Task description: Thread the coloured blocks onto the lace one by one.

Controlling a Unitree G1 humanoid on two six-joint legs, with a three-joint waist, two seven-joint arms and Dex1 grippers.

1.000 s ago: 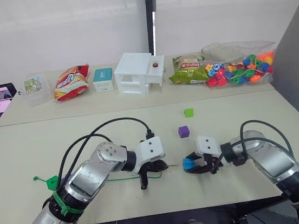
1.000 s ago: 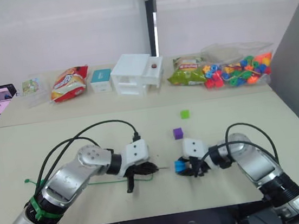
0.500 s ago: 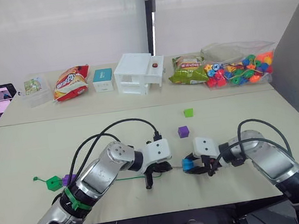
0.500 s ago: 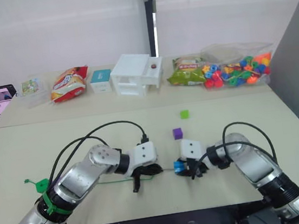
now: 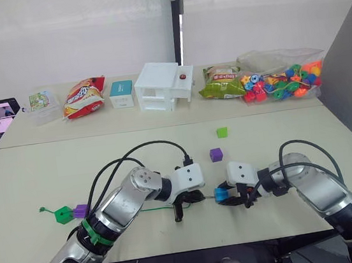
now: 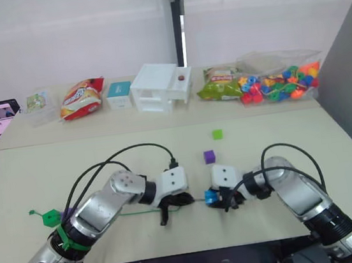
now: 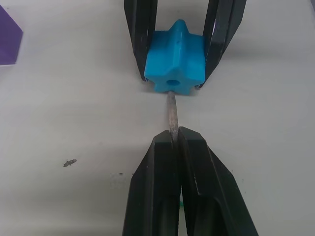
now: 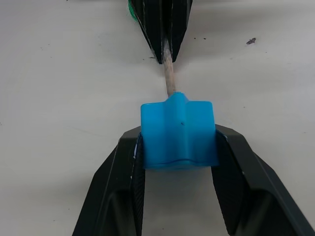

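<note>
- The small blue star-edged plastic block point(image 7: 175, 74) sat low over the pale tabletop point(image 5: 34, 181), between the two arms, clamped on both flanks by the right gripper point(image 8: 178, 147) with its bored hole facing the other arm.
- The stiff, dull needle-like tip point(image 7: 172, 113) of the thin green lace point(image 5: 152, 209) met the block at its lower edge, just below that hole; the hole was still empty. Your left gripper point(image 7: 175, 142) was pinched together on the tip just behind the block.
- You were at the insertion step for this block, by my reading. The next move called for lining the tip up with the hole, then a straight push along the hole's axis, keeping the tip level, then a regrip beyond the block.
- A dark green block point(image 5: 62, 215) and a purple block point(image 5: 79, 211) lay together at the lace's far end, seemingly already threaded.
- A second purple cube point(image 5: 215, 155) and a light green cube point(image 5: 222, 132) waited loose, well apart from the grippers.
- On the rear table, the snack bags point(image 5: 83, 95), the small teal box point(image 5: 121, 92) and the clear bag of mixed beads point(image 5: 282, 81) carried print too small to read.
</note>
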